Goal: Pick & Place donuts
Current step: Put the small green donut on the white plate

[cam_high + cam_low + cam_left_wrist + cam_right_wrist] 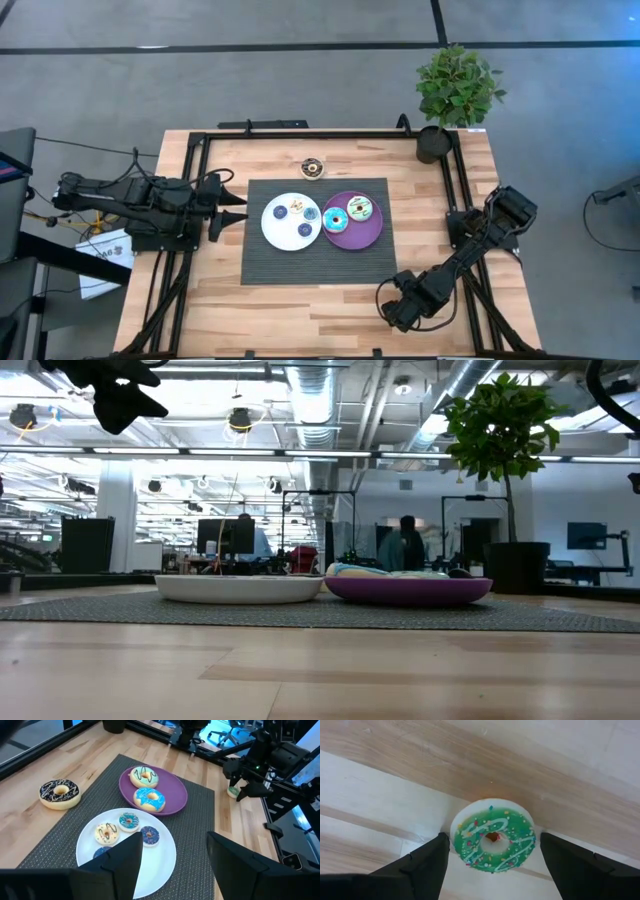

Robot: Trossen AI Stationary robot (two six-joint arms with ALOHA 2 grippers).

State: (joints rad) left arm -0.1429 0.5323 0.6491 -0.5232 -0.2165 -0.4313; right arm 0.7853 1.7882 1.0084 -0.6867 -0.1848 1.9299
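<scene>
— Progress check: how far along?

— Partway, I judge. Four small iced donuts (125, 830) sit on the white round plate (272, 232), two bigger ones on the purple round plate (372, 235). A chocolate-iced donut (312, 167) waits at twelve o'clock.

— And the right gripper (492, 857)?

— At five o'clock, open, straddling a green-iced ring donut with sprinkles (493, 841) — not yet clamped. Left gripper (172, 855) hangs open at nine o'clock.

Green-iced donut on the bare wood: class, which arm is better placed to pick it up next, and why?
The right. Its gripper hangs open straight above the green-iced donut, fingers either side. The left gripper waits by the white plate.
</scene>
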